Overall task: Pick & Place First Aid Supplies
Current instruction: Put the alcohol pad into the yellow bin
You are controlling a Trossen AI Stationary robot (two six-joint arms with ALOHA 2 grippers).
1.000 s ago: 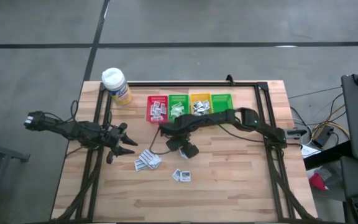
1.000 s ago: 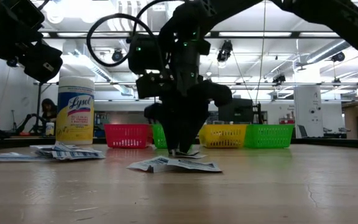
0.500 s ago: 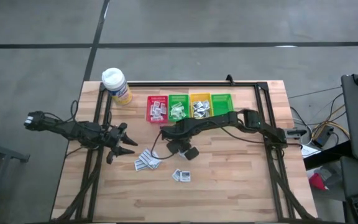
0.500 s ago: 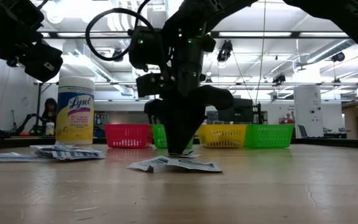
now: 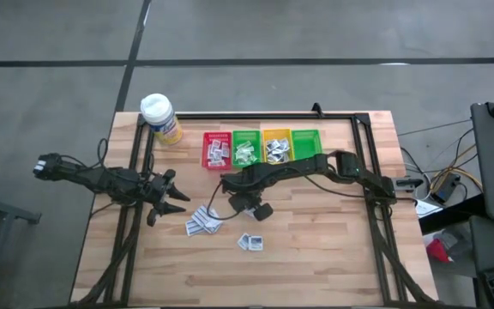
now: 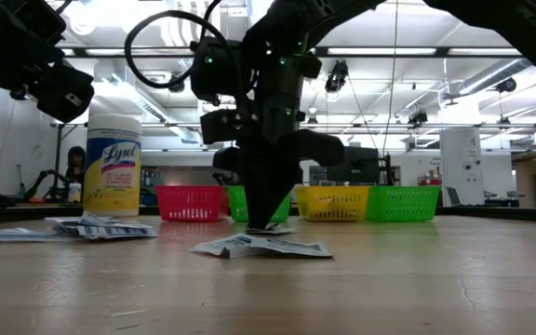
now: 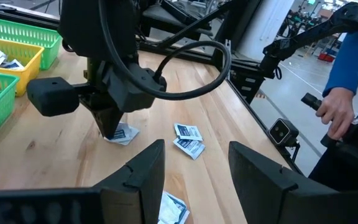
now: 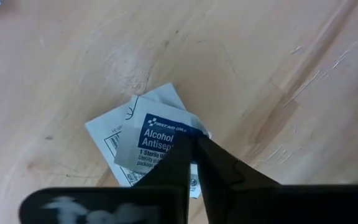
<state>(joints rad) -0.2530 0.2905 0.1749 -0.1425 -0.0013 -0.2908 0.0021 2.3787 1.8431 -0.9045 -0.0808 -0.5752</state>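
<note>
Two small packets (image 8: 157, 140) are seen overlapped on the wooden surface (image 5: 316, 240) under the right gripper (image 5: 249, 204), near its middle. In the right wrist view the fingers (image 8: 219, 165) are drawn together to a point over the upper packet, a blue-printed alcohol wipe, whose edge is pinched between their tips while it lies flat on the wood; the second packet is partly covered beneath it. In the low view the same gripper is shown pointing straight down with its tips at surface level.

At about 8 o'clock from the right gripper a loose heap of sachets (image 5: 203, 221) is spread out, and at about 6 o'clock a pair of sachets (image 5: 250, 243) lies apart from the heap. At 12 o'clock, along the far edge, four bins are lined up side by side: a red bin (image 5: 217, 148), a green bin (image 5: 246, 147), a yellow bin (image 5: 275, 145) and a second green bin (image 5: 306, 141); sachets are visible in the first three, and part of the last is hidden by the right arm. At about 10 o'clock a white-capped yellow bottle (image 5: 160, 118) is stood upright near the far left corner.

The left gripper (image 5: 177, 202) is held at about 9 o'clock from the right one, just beside the heap, with its fingers (image 7: 143, 168) partly open and nothing between them. In the left wrist view a person's hand (image 7: 335, 112) and blue sleeve are seen beyond the surface edge.
</note>
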